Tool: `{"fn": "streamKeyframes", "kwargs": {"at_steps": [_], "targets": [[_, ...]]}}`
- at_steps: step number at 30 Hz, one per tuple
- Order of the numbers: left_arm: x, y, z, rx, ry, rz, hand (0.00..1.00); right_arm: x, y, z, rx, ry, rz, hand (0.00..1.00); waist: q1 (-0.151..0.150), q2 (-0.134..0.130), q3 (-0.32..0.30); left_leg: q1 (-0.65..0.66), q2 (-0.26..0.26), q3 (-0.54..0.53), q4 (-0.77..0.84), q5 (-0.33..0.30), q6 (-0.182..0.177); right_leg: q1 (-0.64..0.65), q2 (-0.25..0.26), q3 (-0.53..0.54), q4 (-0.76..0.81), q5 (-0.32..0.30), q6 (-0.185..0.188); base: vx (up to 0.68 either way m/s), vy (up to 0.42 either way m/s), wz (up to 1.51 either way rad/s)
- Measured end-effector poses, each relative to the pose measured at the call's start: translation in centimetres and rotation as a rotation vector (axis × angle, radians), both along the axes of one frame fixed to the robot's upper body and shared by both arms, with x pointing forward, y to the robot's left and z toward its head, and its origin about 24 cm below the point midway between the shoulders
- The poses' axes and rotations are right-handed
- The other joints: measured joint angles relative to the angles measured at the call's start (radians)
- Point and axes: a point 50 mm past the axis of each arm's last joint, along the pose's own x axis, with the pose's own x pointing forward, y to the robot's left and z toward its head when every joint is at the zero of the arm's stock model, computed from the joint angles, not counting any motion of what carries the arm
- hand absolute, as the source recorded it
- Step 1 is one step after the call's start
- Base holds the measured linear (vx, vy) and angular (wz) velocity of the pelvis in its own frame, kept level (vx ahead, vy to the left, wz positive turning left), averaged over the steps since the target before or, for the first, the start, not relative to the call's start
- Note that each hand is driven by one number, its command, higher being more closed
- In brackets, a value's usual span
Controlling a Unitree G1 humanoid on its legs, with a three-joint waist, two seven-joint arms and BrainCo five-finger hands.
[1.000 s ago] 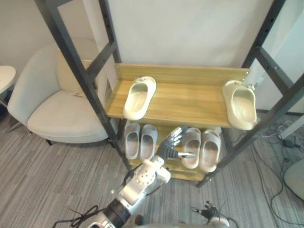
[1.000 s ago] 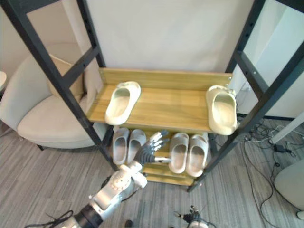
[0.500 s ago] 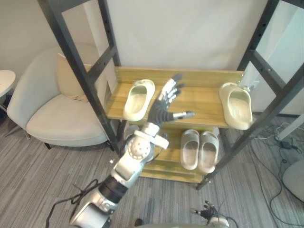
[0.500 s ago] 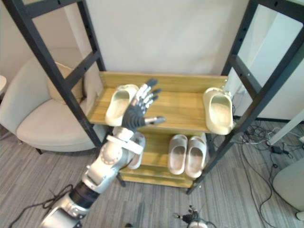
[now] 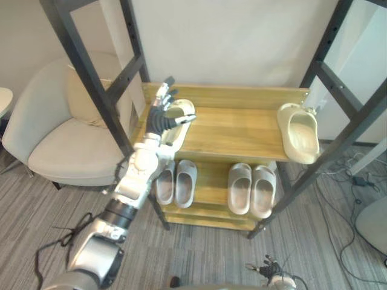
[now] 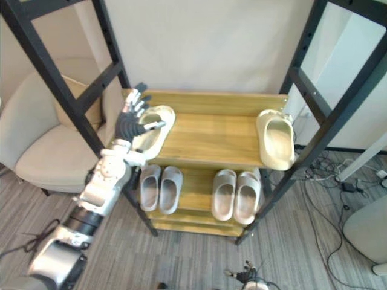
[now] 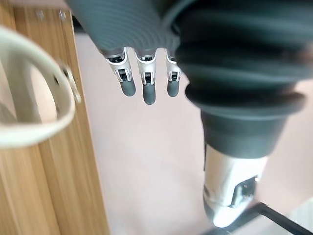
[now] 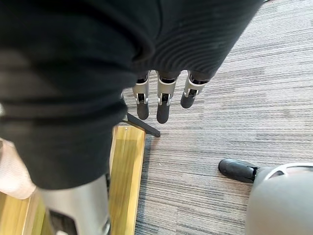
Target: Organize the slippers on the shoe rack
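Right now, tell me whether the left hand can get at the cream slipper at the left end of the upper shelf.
Probably yes: the left hand, fingers straight, is right at that slipper, with nothing between them. The rack's black post stands just beside the arm.

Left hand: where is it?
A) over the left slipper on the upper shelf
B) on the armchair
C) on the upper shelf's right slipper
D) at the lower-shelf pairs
A: the left hand, fingers straight, is over the cream slipper at the left end of the upper shelf.
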Motion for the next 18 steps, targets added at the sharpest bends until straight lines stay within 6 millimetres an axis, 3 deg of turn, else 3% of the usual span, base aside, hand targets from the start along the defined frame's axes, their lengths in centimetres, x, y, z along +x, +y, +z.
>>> {"fn": "streamKeyframes", "kwargs": {"at_steps": [6,18], "targets": [[1.4,3.4,2.5,0.099,-0.018,0.11,0.0,0.7,-0.5,0.5,-0.001,-0.037,-0.03,0.0,-0.006,0.006,0.029,-0.028,0.0,0.007,0.0,0.0,0.0,-0.032,0.0,0.008,0.005,0.007,0.0,0.02,0.002,-0.04],[2.9,5.0,4.1,0.203,-0.008,0.208,0.0,1.7,-0.3,0.7,0.01,-0.06,-0.022,0.0,-0.007,0.026,0.072,-0.064,0.003,0.009,0.0,0.001,0.0,-0.08,0.003,0.028,0.006,0.019,-0.006,0.0,0.0,-0.05]]}}
